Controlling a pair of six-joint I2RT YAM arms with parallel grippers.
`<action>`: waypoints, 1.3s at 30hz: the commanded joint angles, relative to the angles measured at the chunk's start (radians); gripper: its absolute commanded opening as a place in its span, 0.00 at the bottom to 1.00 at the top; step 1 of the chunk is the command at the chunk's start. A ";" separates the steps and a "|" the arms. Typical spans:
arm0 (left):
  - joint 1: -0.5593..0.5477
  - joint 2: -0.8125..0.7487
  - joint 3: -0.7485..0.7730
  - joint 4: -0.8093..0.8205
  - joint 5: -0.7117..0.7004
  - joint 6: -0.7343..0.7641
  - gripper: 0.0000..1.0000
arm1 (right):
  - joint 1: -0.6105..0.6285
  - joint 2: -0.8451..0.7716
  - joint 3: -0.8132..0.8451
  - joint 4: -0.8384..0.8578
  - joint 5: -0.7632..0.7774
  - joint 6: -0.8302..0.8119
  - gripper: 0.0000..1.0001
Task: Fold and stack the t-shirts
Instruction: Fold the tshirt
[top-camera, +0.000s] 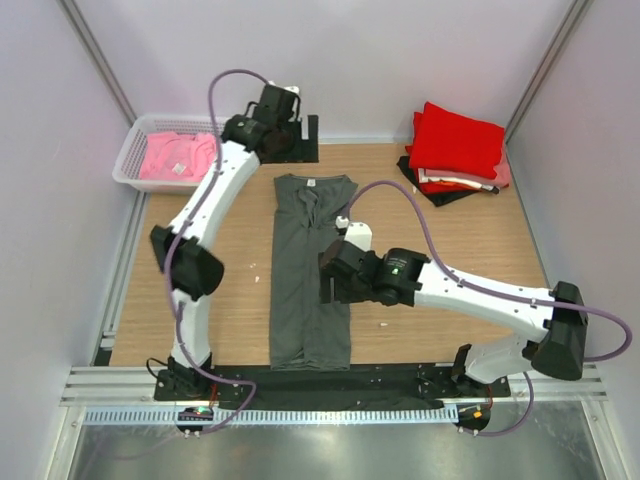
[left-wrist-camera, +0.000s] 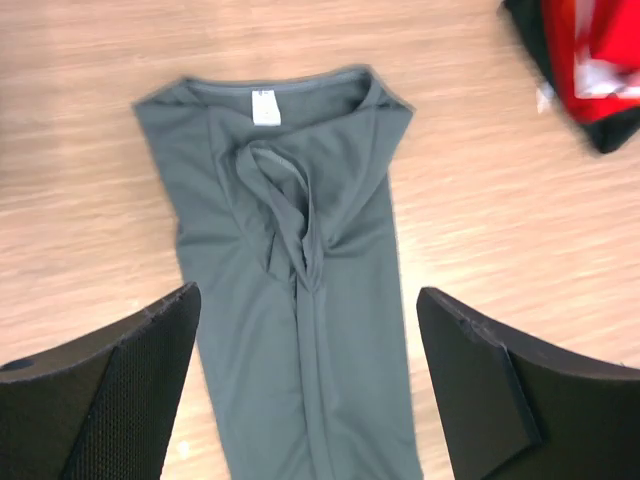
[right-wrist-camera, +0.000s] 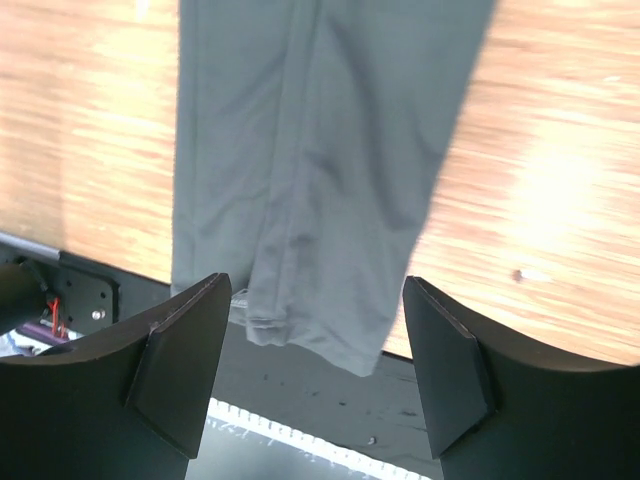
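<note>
Grey shirt (top-camera: 310, 290) mid-table; basket (top-camera: 126, 160) far-left, folded stack (top-camera: 458, 140) far-right.

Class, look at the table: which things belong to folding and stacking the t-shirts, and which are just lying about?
Belongs to the job: dark grey t-shirt, pink t-shirt, folded t-shirt stack with red on top.
Just lying about: white latticed basket holding the pink one, wooden table.

The right hand (right-wrist-camera: 313, 300), fingers spread, hovers above the dark grey t-shirt (right-wrist-camera: 320, 150) overhanging the table (right-wrist-camera: 560, 200) edge.
</note>
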 joint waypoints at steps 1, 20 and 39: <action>0.006 -0.212 -0.216 -0.075 -0.017 -0.056 0.89 | -0.007 -0.085 -0.018 -0.065 0.102 0.023 0.75; -0.658 -1.392 -1.691 0.043 -0.170 -0.884 0.82 | 0.425 -0.225 -0.546 0.291 0.087 0.437 0.67; -0.689 -1.431 -1.921 0.169 -0.179 -1.021 0.70 | 0.430 -0.285 -0.833 0.650 0.151 0.595 0.57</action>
